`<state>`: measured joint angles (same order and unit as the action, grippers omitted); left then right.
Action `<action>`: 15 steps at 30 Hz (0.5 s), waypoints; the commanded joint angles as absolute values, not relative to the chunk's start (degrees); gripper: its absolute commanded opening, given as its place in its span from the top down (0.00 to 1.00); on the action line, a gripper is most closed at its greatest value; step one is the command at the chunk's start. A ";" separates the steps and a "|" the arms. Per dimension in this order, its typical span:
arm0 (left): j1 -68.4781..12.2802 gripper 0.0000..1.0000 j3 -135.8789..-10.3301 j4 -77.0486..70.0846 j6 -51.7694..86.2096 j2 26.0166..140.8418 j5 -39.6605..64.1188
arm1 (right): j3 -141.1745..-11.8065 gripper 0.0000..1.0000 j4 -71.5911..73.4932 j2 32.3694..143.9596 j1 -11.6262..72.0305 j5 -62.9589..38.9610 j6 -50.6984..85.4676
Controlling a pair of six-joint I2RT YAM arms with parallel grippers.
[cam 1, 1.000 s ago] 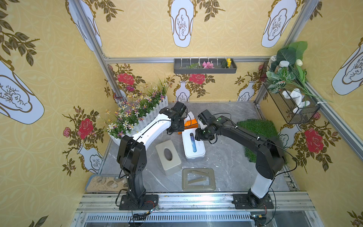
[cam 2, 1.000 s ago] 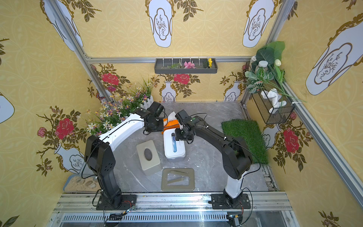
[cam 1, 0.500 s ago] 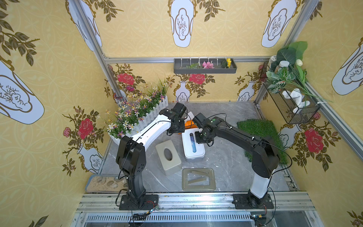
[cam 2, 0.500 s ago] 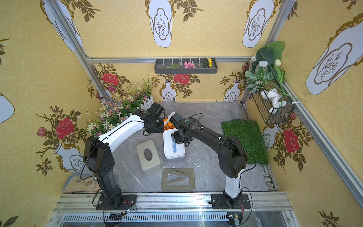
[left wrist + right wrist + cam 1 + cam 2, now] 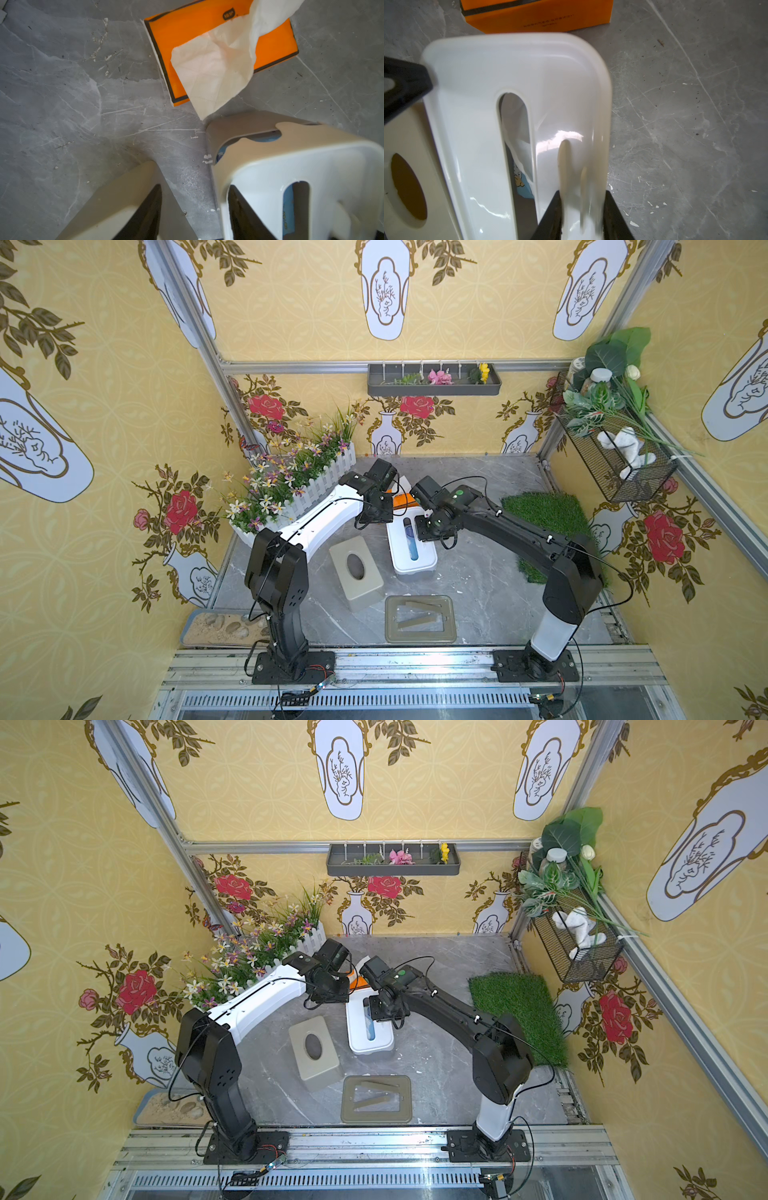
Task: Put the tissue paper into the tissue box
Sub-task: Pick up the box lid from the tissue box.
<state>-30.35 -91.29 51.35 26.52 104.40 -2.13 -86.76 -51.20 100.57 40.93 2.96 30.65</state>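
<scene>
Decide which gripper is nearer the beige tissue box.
Left. The left gripper hangs at the white box's far left corner; the right gripper grips the white box's opposite rim.

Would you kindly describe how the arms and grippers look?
The left arm has black joints, a white forearm shell; the right arm is black, white near its base. Black cables loop along both; each wrist bears a green dot. The left gripper and right gripper have black tapered fingers.

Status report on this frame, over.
Left tool open beside white box. Right tool clamped on its edge. Orange tissue pack lies behind it, ungripped. Beige box close alongside.
</scene>
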 commanded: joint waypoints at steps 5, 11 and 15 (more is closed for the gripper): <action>-31.38 0.46 -90.53 50.98 26.10 104.29 -3.04 | -83.25 0.81 -47.02 99.69 39.73 -0.55 33.04; -31.38 0.46 -88.83 50.00 27.27 101.55 -6.05 | -83.06 0.81 -45.77 97.83 38.04 -2.61 33.26; -31.38 0.46 -87.89 48.72 29.31 98.64 -6.99 | -81.86 0.81 -44.56 96.16 36.70 -5.27 33.75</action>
